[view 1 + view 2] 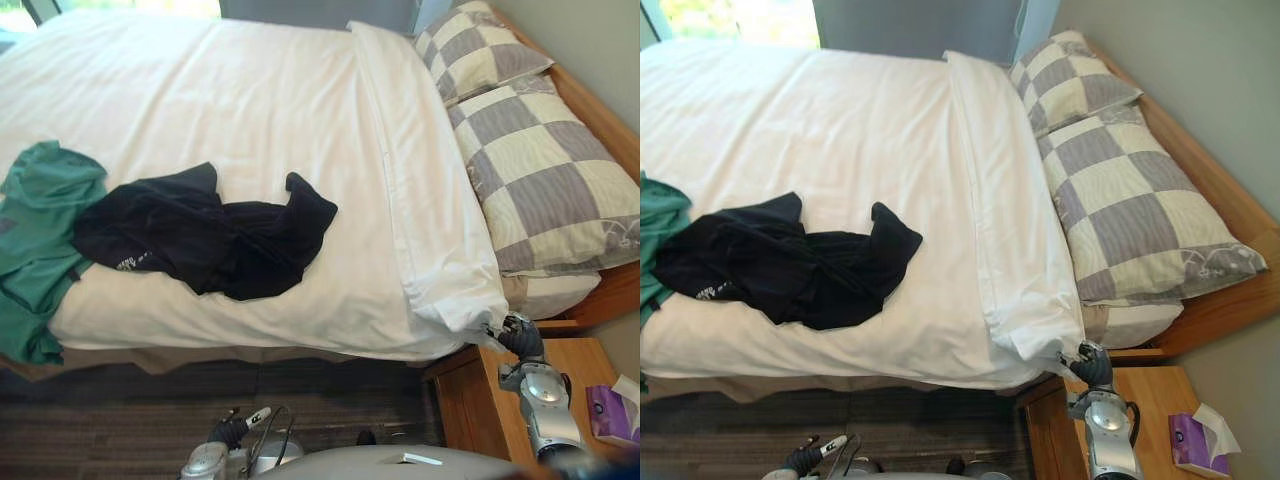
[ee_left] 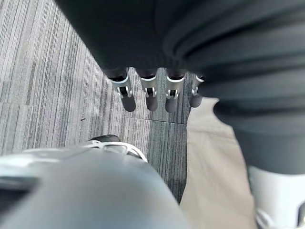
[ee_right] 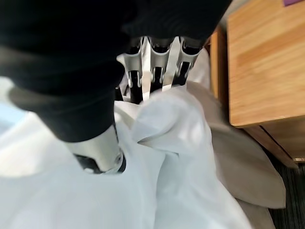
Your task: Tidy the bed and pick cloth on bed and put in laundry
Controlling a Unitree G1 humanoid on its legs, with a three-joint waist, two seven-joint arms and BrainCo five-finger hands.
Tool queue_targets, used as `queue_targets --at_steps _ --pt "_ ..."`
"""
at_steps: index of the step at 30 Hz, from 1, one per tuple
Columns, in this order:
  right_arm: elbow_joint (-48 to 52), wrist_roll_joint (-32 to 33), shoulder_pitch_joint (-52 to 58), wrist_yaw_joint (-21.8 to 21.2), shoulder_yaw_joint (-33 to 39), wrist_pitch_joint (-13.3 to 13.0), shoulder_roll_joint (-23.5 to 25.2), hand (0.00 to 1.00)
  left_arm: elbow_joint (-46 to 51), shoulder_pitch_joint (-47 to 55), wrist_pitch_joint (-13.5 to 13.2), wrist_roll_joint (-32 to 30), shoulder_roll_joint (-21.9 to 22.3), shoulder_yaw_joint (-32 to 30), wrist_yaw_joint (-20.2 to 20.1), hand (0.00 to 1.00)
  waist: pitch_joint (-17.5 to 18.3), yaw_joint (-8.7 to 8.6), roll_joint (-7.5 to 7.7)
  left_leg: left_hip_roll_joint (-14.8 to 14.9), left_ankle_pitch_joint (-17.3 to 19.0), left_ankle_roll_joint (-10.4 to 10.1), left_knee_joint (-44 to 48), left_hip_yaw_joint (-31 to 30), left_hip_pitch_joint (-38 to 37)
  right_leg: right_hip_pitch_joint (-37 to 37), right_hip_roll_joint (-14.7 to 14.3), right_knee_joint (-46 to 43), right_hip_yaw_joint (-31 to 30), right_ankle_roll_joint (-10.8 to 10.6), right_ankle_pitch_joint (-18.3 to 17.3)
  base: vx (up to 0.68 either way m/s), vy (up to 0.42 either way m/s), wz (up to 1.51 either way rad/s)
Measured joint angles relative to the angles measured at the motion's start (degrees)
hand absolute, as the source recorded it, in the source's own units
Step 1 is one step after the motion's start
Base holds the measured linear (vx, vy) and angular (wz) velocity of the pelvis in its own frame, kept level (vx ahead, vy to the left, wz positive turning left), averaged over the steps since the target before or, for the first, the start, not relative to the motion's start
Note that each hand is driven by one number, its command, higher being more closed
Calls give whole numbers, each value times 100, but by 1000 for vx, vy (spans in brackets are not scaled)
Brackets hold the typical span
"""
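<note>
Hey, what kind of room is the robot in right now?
Most likely a bedroom: a bed with a white duvet and two checked pillows, a wooden nightstand beside it carrying a tissue box, and a black garment and green garment on the covers.

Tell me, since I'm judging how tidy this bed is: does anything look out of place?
Yes. A black garment lies crumpled on the white duvet, and a green garment beside it droops over its near edge. The duvet's corner by the pillows is bunched in the fingers of the right hand.
</note>
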State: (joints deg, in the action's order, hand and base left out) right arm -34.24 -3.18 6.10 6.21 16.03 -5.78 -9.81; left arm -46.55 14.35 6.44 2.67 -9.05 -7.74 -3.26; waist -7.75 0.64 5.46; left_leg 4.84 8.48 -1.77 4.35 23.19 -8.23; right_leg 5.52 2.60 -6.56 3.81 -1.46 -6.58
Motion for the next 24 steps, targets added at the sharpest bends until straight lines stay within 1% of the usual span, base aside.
queue_targets --at_steps 4,6,7,8,9,10,12,14,15,17,19,21,23,24 --pt "-595 254 569 156 418 -24 83 0 -161 123 -83 0 9 -5 -178 0 107 -37 -48 -181 -195 50 -496 68 -303 89 88 48 -20 -56 -42 -53 63 -1" --pt "-833 495 764 388 824 -15 82 0 -335 265 -90 0 13 -16 -264 0 211 -121 -100 -268 -268 51 -732 156 -454 98 111 56 -131 -105 -43 -7 93 -23" --pt "-855 654 832 600 1097 -8 81 0 -423 280 -91 0 11 -18 -309 0 227 -186 -95 -317 -303 86 -851 197 -524 105 129 57 -170 -139 -26 -10 89 -20" --pt "-864 710 852 689 1213 -3 79 0 -448 266 -90 0 10 -20 -314 0 240 -201 -117 -336 -310 93 -884 215 -547 114 139 59 -182 -155 -14 -9 87 -18" --pt "-893 825 854 909 1393 18 69 0 -451 270 -101 2 12 -22 -319 0 258 -201 -150 -372 -332 110 -976 269 -603 113 147 65 -234 -180 3 -4 85 -18" --pt "-910 870 851 1053 1513 45 68 0 -462 270 -112 3 10 -29 -320 0 249 -192 -126 -395 -339 117 -1020 303 -647 119 148 69 -297 -201 17 -1 81 -21" --pt "-955 988 838 1282 1624 80 69 0 -480 242 -118 8 2 -140 -333 0 266 -212 -145 -428 -323 144 -1020 312 -703 169 171 84 -321 -206 19 9 49 -10" --pt "-954 1133 777 1313 1751 75 68 0 -485 238 -121 11 -32 -153 -351 0 309 -218 -85 -446 -332 176 -1020 309 -740 214 182 108 -333 -207 19 29 17 -4" --pt "-943 1219 727 1309 1803 66 68 100 -490 238 -120 14 -42 -153 -373 0 311 -217 -72 -452 -325 180 -1021 308 -759 230 180 109 -351 -207 19 25 7 -5" --pt "-779 1617 638 1156 1869 24 62 100 -521 219 -104 25 -48 -149 -387 0 315 -219 -71 -467 -308 184 -1021 295 -788 264 186 115 -355 -208 19 0 0 0" --pt "-270 1950 532 903 1870 30 62 100 -549 228 -44 50 -35 -142 -384 0 309 -271 -122 -479 -300 191 -1021 286 -786 264 196 114 -355 -208 19 2 -2 2" --pt "243 2080 443 755 1844 35 53 100 -548 225 49 50 -34 -135 -381 0 303 -281 -172 -479 -300 191 -1021 280 -786 264 194 114 -355 -207 19 0 0 0" --pt "519 2135 316 733 1822 37 0 100 -547 234 103 56 -23 -126 -377 0 295 -281 -210 -479 -300 191 -1021 273 -785 264 193 114 -355 -207 18 0 0 0" --pt "802 2323 166 712 1821 46 -39 100 -547 241 173 69 -4 -104 -366 0 282 -280 -244 -479 -300 192 -1021 263 -783 263 194 114 -354 -207 17 0 0 0"
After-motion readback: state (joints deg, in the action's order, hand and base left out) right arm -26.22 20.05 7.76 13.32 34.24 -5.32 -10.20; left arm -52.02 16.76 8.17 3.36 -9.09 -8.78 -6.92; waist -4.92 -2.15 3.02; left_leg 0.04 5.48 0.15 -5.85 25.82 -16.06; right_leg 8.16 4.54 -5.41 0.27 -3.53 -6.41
